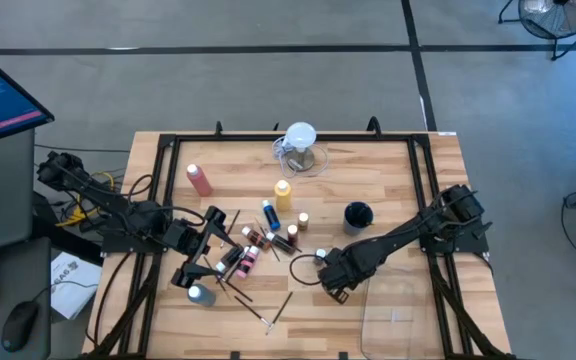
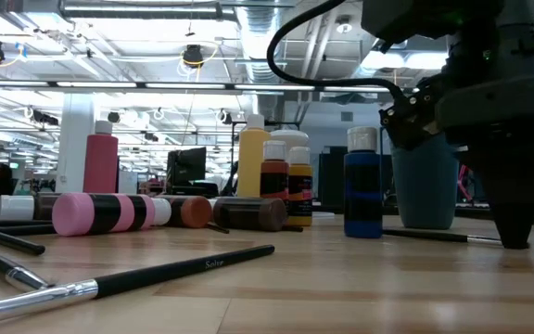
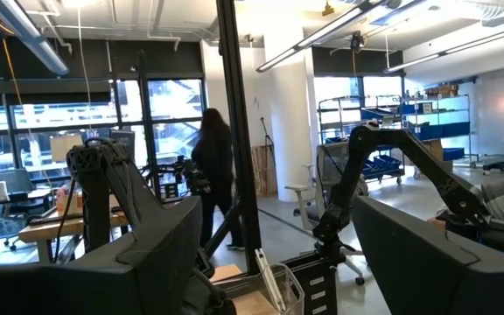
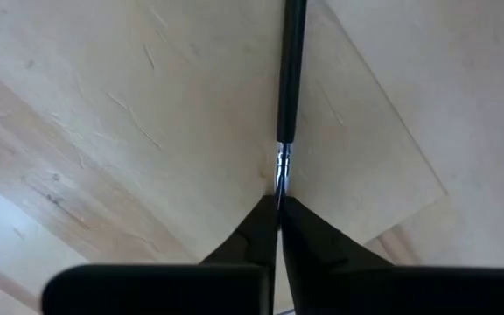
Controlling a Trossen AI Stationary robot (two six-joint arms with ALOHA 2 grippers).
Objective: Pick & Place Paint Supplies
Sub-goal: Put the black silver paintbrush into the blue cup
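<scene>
1. The right gripper [image 4: 278,206] points down at the wooden table [image 1: 398,300]. Its two dark fingers are pressed together on the metal ferrule of a thin dark paintbrush [image 4: 289,79], so it is closed on this brush, and only at the very tips.

2. The brush lies flat on the wood. Its dark handle goes straight away from the fingertips, and the bristle end is hidden between or under the fingers.

3. The main risk is a slip. The ferrule is thin, round and smooth, and the hold is at one end, so on lifting the long handle can swing down or turn in the fingers and the brush can fall.

4. A second risk is that the fingertips are at the table surface. If they press lower, they can scrape the wood or push the brush away.

5. In the overhead view this gripper [image 1: 336,275] is in the right half of the table, near a dark round cup [image 1: 357,214].

6. The other paint supplies, small white-capped bottles [image 1: 258,240] and more brushes, lie in a heap toward the table's middle, apart from it.

7. The left gripper [image 1: 200,270] is wide open and holds nothing, waiting beside this heap.
</scene>
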